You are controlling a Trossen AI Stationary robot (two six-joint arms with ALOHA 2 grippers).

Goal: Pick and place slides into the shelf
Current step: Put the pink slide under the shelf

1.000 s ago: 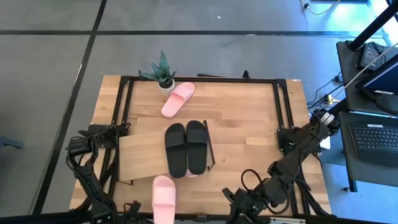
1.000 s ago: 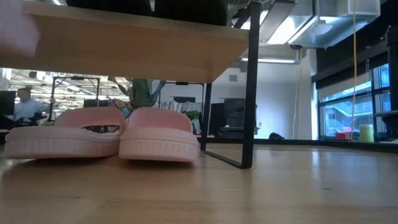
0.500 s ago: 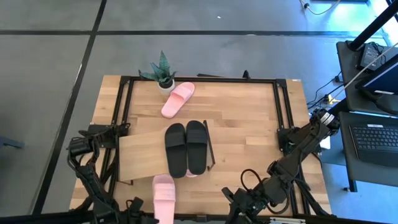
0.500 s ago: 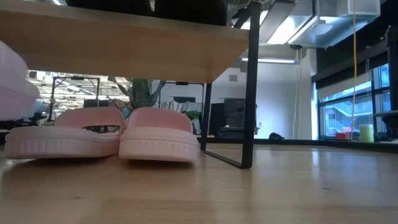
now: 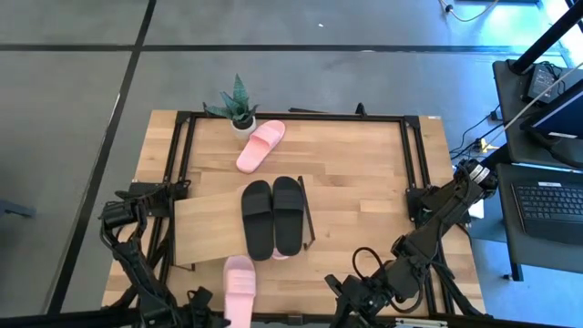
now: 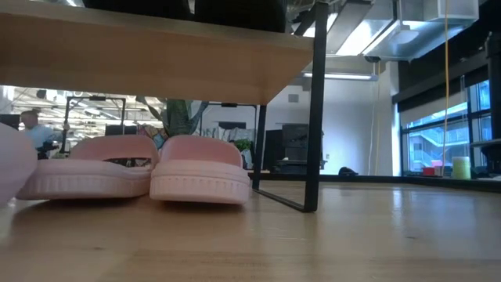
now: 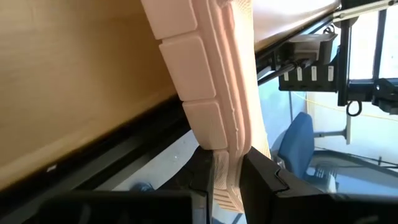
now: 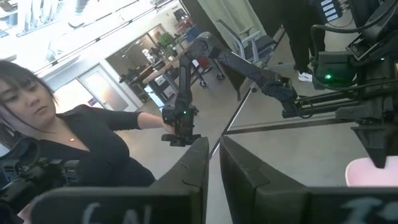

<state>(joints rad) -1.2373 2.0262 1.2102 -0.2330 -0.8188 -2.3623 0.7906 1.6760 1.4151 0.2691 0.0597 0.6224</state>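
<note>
A pale pink slide (image 5: 240, 287) sits at the table's near edge, in front of the shelf (image 5: 211, 230), with my left gripper (image 7: 225, 186) shut on it. Its rounded pink side (image 6: 14, 164) shows at the low view's left edge. The black pair (image 5: 273, 217) lies on the shelf's top board (image 6: 156, 63). A pink pair (image 6: 82, 166) (image 6: 200, 168) rests sole-down on the table beneath the board. Another pink slide (image 5: 260, 145) lies near the far edge. My right gripper (image 8: 213, 158) is shut, parked near the near-right corner. My left gripper pinches the pink slide's near end (image 7: 225, 175) between its two fingers (image 7: 258, 180). It comes from the table's near side, along the slide's length. The slide is held roughly level, its treaded sole (image 7: 199, 81) facing down. Whether it touches the table I cannot tell.
A small potted plant (image 5: 237, 107) stands at the far edge by the lone pink slide. The shelf's black end frame (image 6: 317, 117) stands right of the pink pair. Bare planks (image 5: 364, 182) lie right of the shelf. A person (image 8: 74, 143) sits beyond the table.
My left gripper has lowered the pink slide at the near edge. In the low view the slide drops from board height down to about the level of the pink pair. From above it looks about as wide as before, still strap side up.
</note>
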